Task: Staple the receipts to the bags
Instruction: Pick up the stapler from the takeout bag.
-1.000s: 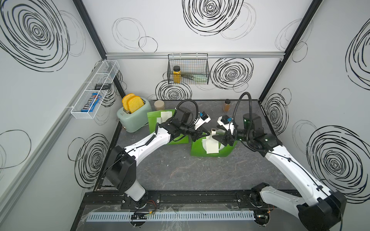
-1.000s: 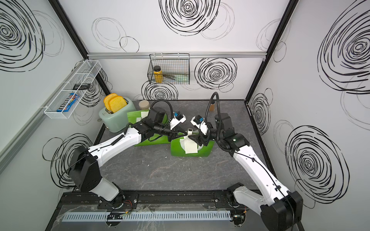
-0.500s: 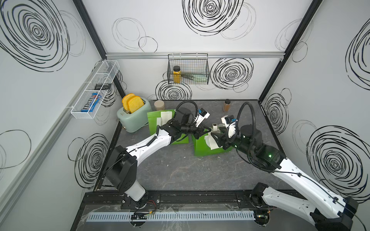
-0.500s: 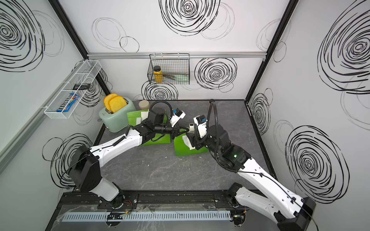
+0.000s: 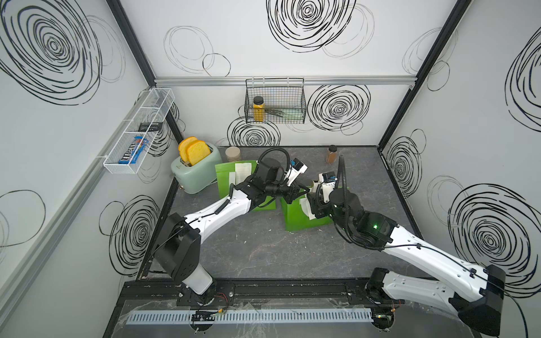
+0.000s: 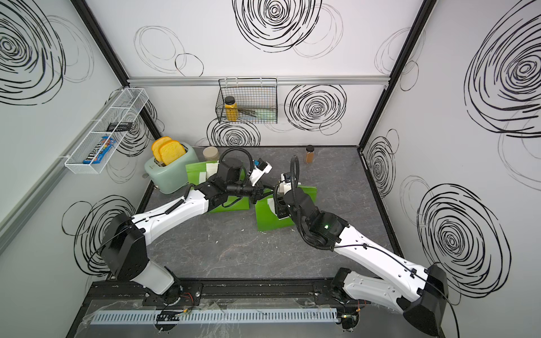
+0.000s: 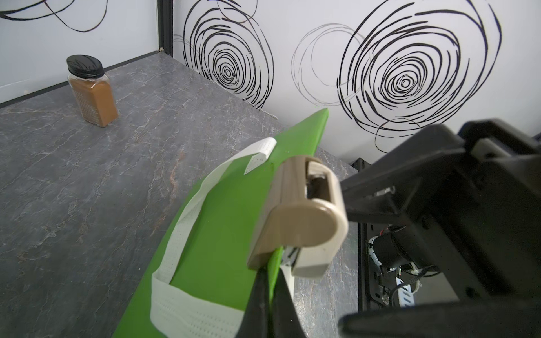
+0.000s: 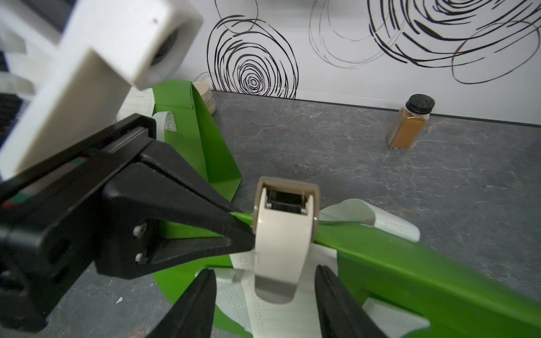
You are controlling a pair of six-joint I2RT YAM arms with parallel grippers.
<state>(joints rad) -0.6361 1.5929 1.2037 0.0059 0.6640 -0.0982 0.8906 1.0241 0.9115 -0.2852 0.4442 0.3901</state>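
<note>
The right arm [image 5: 409,251] reaches low from the front rail [image 5: 278,292], with the right gripper [image 8: 265,270] parted around the beige stapler [image 8: 282,248] and a gap showing beside one finger. The left arm [image 5: 222,213] stretches in from the opposite side, its left gripper [image 8: 246,231] pinched tight on the lifted bag [image 8: 395,263] at its top edge, where the stapler straddles the receipt [image 8: 281,319]. Behind them, the second bag [image 5: 225,178] lies by the toaster [image 5: 196,172].

- The far green bag [image 5: 224,187] lies on the worktop [image 5: 263,248], with a white receipt [image 5: 243,172] on it.
- The near green bag [image 5: 295,218] has one edge raised; the second receipt [image 8: 281,317] lies on it.
</note>
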